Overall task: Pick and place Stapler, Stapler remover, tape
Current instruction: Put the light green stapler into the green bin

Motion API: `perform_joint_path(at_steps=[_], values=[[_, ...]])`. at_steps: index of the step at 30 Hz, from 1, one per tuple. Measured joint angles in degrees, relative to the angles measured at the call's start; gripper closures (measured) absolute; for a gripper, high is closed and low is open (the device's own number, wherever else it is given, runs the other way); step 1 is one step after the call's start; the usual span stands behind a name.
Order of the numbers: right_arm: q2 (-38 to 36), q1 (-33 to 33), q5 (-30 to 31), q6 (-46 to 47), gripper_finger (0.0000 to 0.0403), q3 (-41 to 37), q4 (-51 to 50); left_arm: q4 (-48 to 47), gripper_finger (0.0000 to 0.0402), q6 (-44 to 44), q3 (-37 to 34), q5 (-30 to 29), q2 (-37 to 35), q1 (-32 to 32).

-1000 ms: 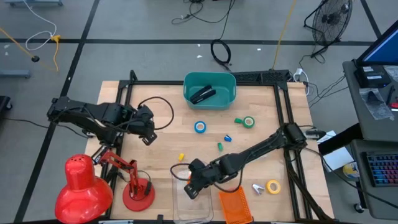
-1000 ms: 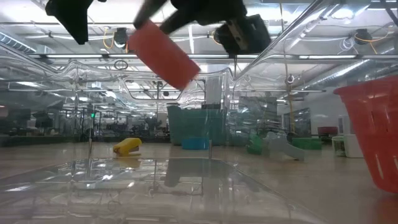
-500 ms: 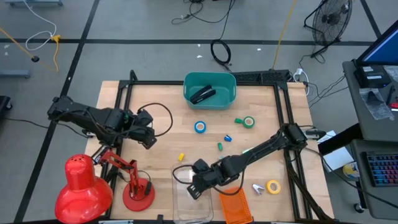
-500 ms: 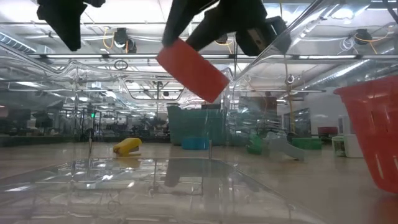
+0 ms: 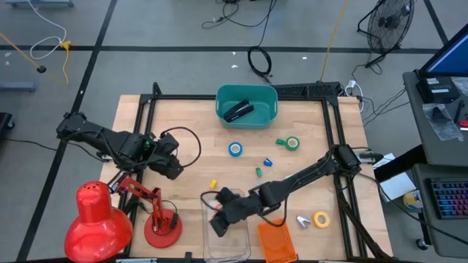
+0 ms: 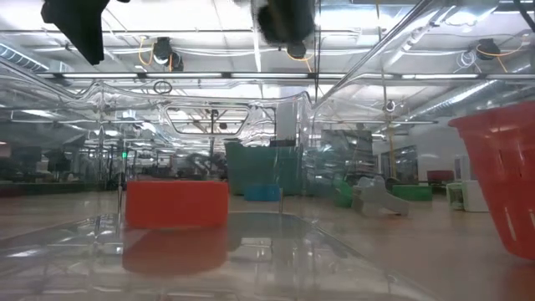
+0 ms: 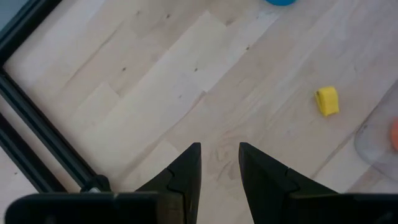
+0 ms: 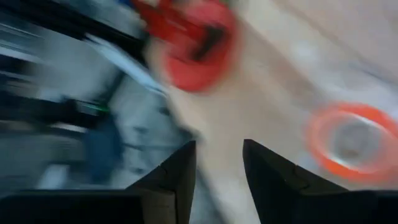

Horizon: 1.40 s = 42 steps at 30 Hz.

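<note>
The right hand (image 5: 219, 220) hangs over the clear tray (image 5: 225, 248) at the bench's (image 5: 197, 157) front edge, fingers apart and empty. The orange tape roll (image 6: 176, 203) lies inside that tray, below the hand. The left hand (image 5: 170, 168) waits over bare bench near the red lamp (image 5: 99, 219), fingers parted, holding nothing. Blue tape (image 5: 235, 149) and green tape (image 5: 292, 143) lie mid-bench with small coloured bits (image 5: 258, 172) between them; yellow tape (image 5: 321, 218) lies beside the orange basket (image 5: 277, 242). A teal bin (image 5: 247, 107) holding a dark tool stands at the far edge.
</note>
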Motion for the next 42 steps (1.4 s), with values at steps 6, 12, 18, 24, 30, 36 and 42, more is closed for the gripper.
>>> perform_joint_path(at_steps=[6, 12, 18, 24, 30, 36, 42], values=[[0.00, -1.06, -1.68, -6.41, 0.0274, 0.00, 29.41, 1.16, 0.0291, -1.13, 0.00, -2.19, 0.01, -0.57], [-0.89, -5.61, -10.02, -10.23, 0.0274, -0.09, 56.25, 3.42, 0.0291, -0.95, 0.00, -2.73, 0.02, -0.59], [-10.37, -13.47, -17.75, -16.46, 0.0294, -0.09, 48.25, 4.72, 0.0291, -1.07, 0.00, -2.73, 0.01, -0.85], [-24.35, -25.42, -12.92, -32.49, 0.0317, -0.09, 22.60, 4.89, 0.0291, -3.70, 0.00, -2.73, 0.02, -2.73], [-28.88, -33.45, -17.19, -27.84, 0.0320, -0.98, 34.02, 6.76, 0.0291, -6.40, 0.00, -2.74, 0.01, -5.47], [-28.18, -33.65, -28.59, -21.39, 0.0301, -0.96, 35.87, 7.66, 0.0291, -7.84, 0.00, -5.08, 0.02, -7.69], [-29.09, -24.72, -24.71, -40.74, 0.0311, -1.07, 9.03, 7.61, 0.0291, -8.25, 0.00, -5.73, 0.00, -8.60]])
